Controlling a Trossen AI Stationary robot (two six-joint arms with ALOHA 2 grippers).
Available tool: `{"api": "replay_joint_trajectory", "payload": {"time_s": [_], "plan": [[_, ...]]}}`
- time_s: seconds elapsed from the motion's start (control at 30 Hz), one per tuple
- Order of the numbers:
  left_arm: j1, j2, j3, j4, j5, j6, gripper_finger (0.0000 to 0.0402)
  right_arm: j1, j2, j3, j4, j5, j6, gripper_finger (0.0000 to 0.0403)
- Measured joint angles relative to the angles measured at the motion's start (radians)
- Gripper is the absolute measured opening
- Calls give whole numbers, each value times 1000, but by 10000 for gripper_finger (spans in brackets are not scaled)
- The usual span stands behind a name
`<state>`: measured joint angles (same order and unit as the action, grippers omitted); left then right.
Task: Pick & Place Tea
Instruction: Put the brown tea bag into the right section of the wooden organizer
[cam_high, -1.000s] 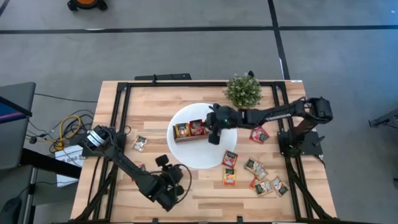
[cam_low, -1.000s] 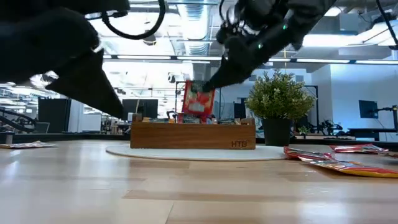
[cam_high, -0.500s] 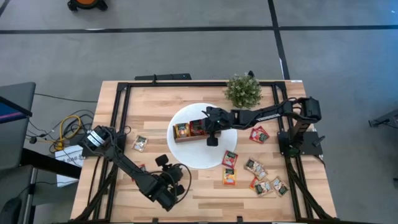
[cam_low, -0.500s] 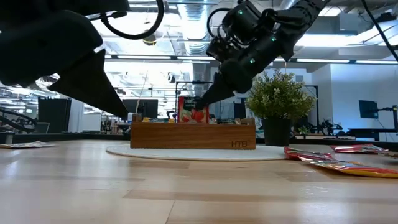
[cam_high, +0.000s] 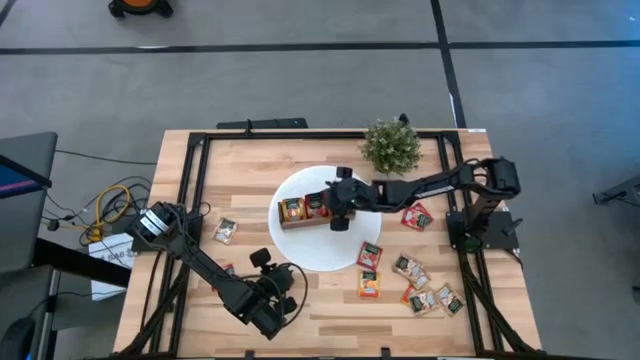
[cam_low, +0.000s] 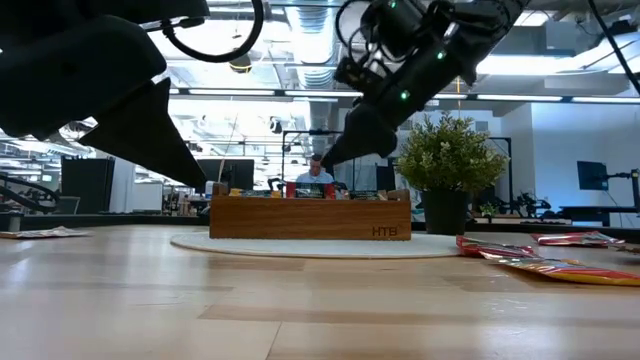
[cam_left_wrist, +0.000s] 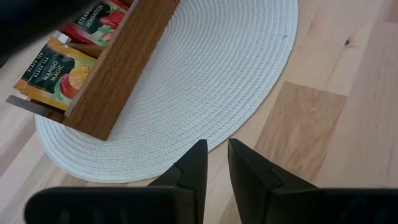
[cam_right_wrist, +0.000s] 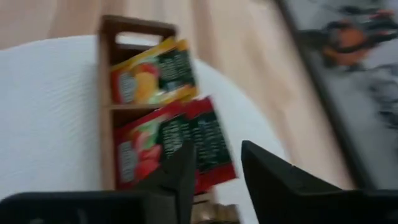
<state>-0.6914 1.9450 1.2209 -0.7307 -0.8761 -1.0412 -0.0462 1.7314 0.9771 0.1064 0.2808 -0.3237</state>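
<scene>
Red tea bag (cam_high: 317, 205) and yellow one (cam_high: 292, 210) in wooden box (cam_high: 300, 222); more tea bags (cam_high: 412, 270) flat on table

— Where's my right pincer (cam_high: 338, 206)?

— I see its arm stretched out long, wrist tipped downward, the two fingers (cam_right_wrist: 267, 180) parted with nothing between them.

— And my left pincer (cam_left_wrist: 212, 163)?

— That arm is folded low, well apart from the right pincer. Its fingers stand close together with a narrow gap, empty.

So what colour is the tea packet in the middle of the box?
Red tea packet, clearest in the right wrist view.
</scene>
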Motion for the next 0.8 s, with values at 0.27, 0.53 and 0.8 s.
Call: {"api": "replay_joint_trajectory", "payload": {"time_s": [0.27, 0.53, 0.8], "plan": [[-3, 0, 0, 0, 0, -7, 57, 138, -146, 1, -154, 142, 18, 142], [-11, 0, 0, 10, 4, -26, 57, 396, -320, 1, -533, 131, 282, 115], [-11, 0, 0, 65, 3, 2, 57, 620, -318, -1, -909, 96, 639, 109]]}}
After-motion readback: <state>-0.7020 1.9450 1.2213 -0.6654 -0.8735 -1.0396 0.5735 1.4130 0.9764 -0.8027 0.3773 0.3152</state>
